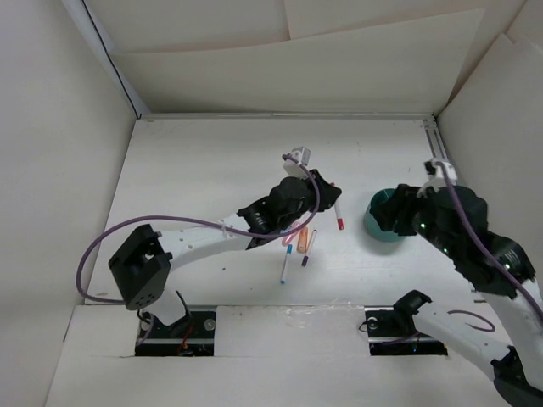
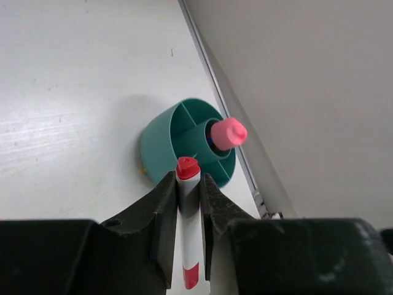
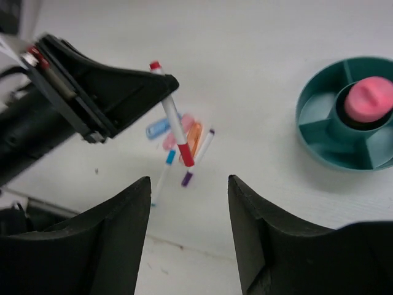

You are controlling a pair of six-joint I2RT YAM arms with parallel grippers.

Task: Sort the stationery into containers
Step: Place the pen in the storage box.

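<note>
My left gripper (image 1: 329,193) is shut on a thin white pen with red ends (image 2: 189,212) and holds it tilted above the table; the pen also shows in the right wrist view (image 3: 172,117). The teal divided cup (image 2: 161,144) stands to the right with the pink-capped glue stick (image 2: 229,132) upright in its middle well. My right gripper (image 3: 189,181) is open and empty, hovering by the cup (image 1: 374,222). Blue (image 3: 158,128), pink (image 3: 171,140) and orange (image 3: 194,136) markers, a blue-tipped pen (image 3: 163,173) and a purple-tipped pen (image 3: 199,153) lie together on the table.
White walls box in the table on the left, back and right. A metal rail (image 1: 430,140) runs along the right wall near the cup. The loose stationery pile (image 1: 299,244) lies under the left arm's wrist.
</note>
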